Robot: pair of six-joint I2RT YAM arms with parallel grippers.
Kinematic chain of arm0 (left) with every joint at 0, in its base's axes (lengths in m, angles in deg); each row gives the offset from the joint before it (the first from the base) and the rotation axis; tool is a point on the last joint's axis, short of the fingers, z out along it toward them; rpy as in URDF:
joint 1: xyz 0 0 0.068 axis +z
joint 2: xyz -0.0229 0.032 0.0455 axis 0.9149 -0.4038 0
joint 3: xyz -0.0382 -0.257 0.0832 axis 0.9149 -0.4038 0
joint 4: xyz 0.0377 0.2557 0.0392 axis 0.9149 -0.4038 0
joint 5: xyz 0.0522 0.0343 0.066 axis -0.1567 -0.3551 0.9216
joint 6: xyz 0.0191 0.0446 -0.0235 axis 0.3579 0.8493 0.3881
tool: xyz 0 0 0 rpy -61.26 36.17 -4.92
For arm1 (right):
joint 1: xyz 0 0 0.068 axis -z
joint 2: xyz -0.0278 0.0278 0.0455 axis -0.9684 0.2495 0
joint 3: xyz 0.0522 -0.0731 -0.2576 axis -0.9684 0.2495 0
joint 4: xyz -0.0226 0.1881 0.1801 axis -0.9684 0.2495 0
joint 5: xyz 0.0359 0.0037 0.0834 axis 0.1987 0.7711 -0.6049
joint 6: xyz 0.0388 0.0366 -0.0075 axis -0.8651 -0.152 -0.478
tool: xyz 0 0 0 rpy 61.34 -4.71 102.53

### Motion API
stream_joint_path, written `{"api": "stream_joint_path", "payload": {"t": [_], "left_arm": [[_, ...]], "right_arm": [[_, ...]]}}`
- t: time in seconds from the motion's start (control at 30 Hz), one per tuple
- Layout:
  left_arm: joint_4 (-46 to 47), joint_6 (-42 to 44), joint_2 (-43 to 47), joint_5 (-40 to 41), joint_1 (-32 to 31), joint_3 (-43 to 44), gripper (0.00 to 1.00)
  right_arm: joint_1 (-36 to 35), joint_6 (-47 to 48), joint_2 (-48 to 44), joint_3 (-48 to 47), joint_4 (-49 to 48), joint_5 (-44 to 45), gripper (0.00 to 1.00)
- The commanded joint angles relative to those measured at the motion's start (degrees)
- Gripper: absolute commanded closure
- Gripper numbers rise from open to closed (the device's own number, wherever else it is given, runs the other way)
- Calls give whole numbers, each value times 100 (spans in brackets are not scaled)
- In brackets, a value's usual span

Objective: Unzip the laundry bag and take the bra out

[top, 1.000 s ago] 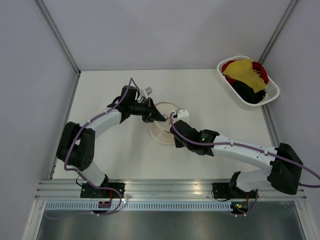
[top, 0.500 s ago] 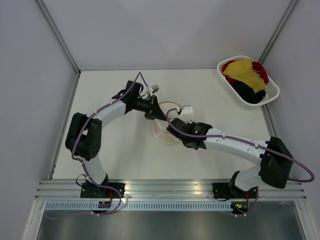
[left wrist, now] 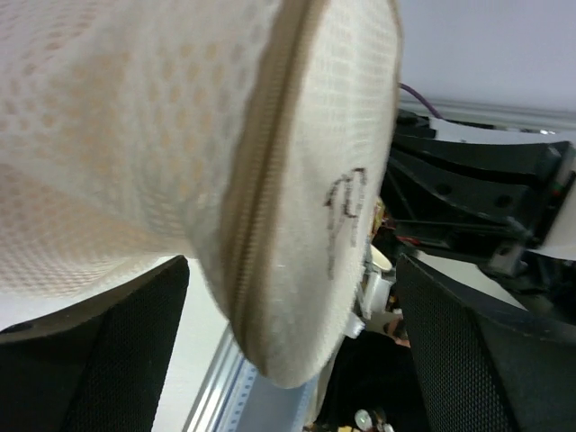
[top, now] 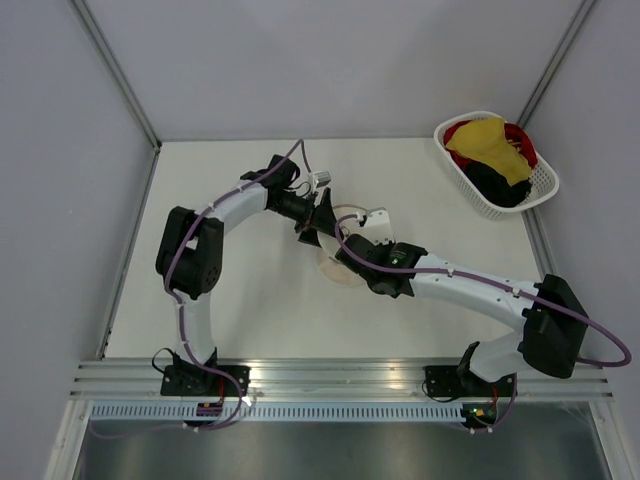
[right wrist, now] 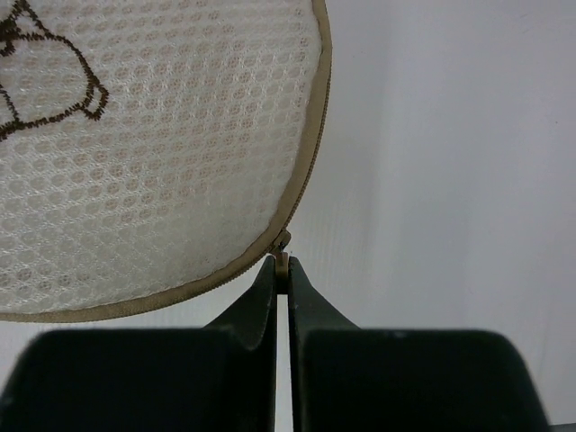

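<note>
My left pincer (left wrist: 292, 270) has just sprung wide. A moment ago it was clamped; now its fingers (left wrist: 90, 360) stand far apart on either side of the bag (left wrist: 135, 135) and hold nothing. That arm's elbow has also swung in towards the middle of the table, and the bag has shifted right with my other arm. A peach tint in the mesh tells me the bra (left wrist: 99, 180) is inside. The stretch of zip (left wrist: 261, 198) I can see is shut. My right pincer (right wrist: 282, 270) is closed tight on the pull (right wrist: 283, 241) at the bag's rim. I judge the bag now has only that one hold, so my left must take the mesh again before the pull can run.
</note>
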Motion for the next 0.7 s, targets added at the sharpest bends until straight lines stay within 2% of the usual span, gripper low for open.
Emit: {"api": "stream_joint_path", "payload": {"t": [0.0, 0.13, 0.2, 0.27, 0.3, 0.37, 0.43, 0.53, 0.67], "left_arm": [[58, 96, 506, 915, -31, -206, 0], [560, -983, 1550, 2497, -48, -865, 0], [631, -1284, 2367, 3294, -57, -1323, 0], [657, -1635, 2964, 3711, -57, -1831, 0], [684, -1810, 3542, 3895, -57, -2017, 0], [868, -2364, 4160, 3906, -101, -2621, 0], [1174, -2925, 4908, 3924, -310, -3019, 1], [1464, -3567, 5418, 3854, -566, -3808, 0], [2324, -4482, 5815, 3844, -734, -4608, 0]], "right_arm": [[20, 82, -197, -163, 87, 120, 100], [28, 100, -206, -181, 16, -21, 100], [29, 118, -214, -172, -19, -135, 100], [29, 135, -232, -172, -63, -223, 100], [29, 161, -258, -172, -54, -345, 100], [20, 223, -311, -163, -194, -617, 100], [11, 591, -460, -75, -659, -1678, 100], [-24, 986, -654, 74, -1422, -3354, 99], [-208, 1102, -566, 66, -1908, -4406, 100]]}}
